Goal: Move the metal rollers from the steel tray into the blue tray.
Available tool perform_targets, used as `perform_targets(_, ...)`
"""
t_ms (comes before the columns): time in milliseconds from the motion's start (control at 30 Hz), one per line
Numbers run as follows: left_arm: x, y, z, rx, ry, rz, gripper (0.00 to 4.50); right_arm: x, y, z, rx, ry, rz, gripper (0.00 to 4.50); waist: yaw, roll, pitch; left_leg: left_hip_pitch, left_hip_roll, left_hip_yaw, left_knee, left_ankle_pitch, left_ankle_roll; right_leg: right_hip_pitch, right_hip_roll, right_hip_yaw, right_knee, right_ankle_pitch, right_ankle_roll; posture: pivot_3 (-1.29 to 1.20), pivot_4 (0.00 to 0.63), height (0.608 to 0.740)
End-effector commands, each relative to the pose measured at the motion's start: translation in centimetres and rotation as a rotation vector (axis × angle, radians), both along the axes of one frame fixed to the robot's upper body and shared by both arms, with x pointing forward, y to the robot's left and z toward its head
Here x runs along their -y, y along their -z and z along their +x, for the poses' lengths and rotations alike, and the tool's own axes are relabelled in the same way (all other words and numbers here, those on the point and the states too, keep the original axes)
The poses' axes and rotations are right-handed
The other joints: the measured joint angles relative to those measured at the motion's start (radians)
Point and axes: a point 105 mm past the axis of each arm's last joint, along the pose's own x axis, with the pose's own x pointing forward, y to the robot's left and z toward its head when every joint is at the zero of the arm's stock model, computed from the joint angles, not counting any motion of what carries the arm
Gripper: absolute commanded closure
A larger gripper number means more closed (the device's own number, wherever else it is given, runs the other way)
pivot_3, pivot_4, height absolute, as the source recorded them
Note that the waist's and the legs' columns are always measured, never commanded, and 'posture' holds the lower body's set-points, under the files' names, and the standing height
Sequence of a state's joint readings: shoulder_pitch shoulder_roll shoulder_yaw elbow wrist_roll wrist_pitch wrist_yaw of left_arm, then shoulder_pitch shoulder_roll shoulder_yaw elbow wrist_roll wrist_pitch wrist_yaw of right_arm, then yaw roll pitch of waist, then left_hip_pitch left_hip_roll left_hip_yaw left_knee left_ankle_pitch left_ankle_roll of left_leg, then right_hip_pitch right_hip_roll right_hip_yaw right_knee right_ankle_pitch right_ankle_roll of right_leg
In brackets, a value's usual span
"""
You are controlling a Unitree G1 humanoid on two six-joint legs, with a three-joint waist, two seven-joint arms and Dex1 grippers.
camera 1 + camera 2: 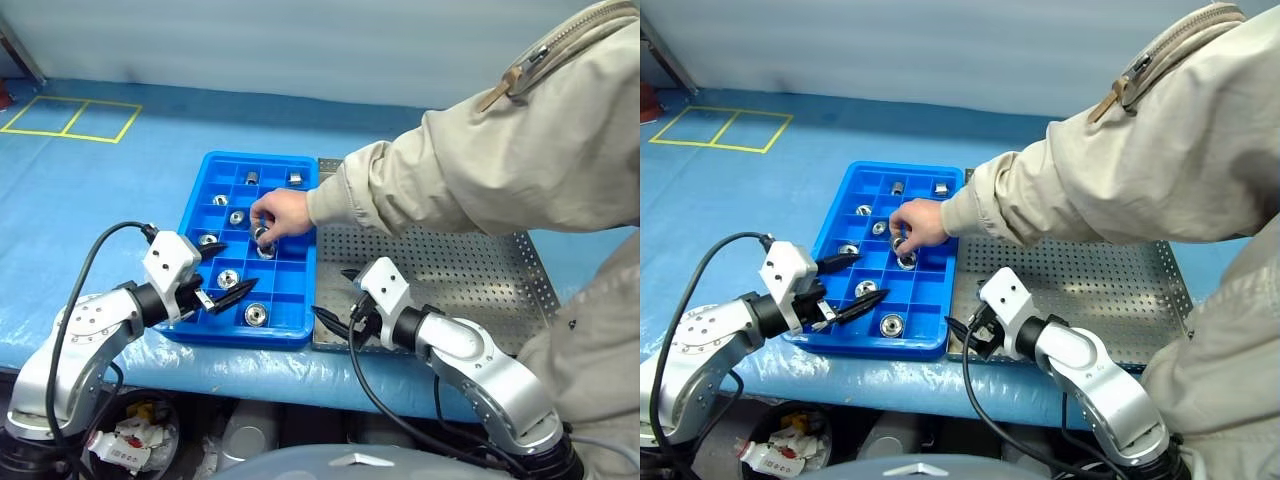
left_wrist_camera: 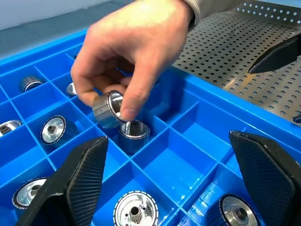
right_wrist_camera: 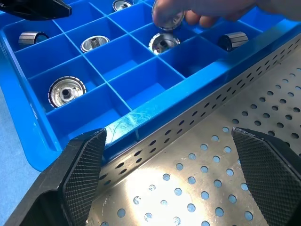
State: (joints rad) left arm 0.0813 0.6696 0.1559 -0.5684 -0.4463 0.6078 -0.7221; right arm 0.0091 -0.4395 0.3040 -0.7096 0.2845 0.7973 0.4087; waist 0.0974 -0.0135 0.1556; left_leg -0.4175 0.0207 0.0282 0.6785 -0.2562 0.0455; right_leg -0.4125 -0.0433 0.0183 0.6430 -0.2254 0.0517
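A workshop or factory cell is suggested by the yellow table marking (image 1: pixel 70 118); a blue-sheeted surface (image 1: pixel 120 200) and perforated steel tray (image 1: pixel 470 275) are seen.

The blue tray (image 1: pixel 290 290) is bright blue, gridded into square cells. The metal rollers (image 2: pixel 135 214) are shiny silver with dark centres. The steel tray (image 1: pixel 470 275) is silver, dotted with rows of small holes. A beige sleeve (image 1: pixel 470 170) crosses it. The table (image 1: pixel 90 200) is blue with yellow lines (image 1: pixel 70 118).
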Motion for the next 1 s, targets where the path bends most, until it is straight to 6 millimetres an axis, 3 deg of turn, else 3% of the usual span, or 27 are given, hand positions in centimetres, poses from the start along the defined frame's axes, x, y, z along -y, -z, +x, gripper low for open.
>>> perform_targets(33, 0.56, -0.84, -0.12, 0.027, 0.033, -0.008, 0.03, 0.03, -1.22, -0.04, 0.048, 0.001, 0.017, 0.0, 0.0, 0.0, 0.0, 0.0, 0.0, 0.0, 0.0, 0.0, 0.0, 0.0, 0.0, 0.0, 0.0, 0.0, 0.0, 0.25, 0.15, 0.74)
perform_targets(1000, 1.43, -0.83, 0.02, 0.015, 0.08, -0.004, 0.03, 0.12, -1.35, -0.24, 0.051, 0.004, 0.022, 0.0, -0.003, 0.0, 0.0, 0.0, 0.0, 0.0, 0.0, 0.0, 0.0, 0.0, 0.0, 0.0, 0.0, 0.0, 0.0, 0.22, 0.15, 0.74)
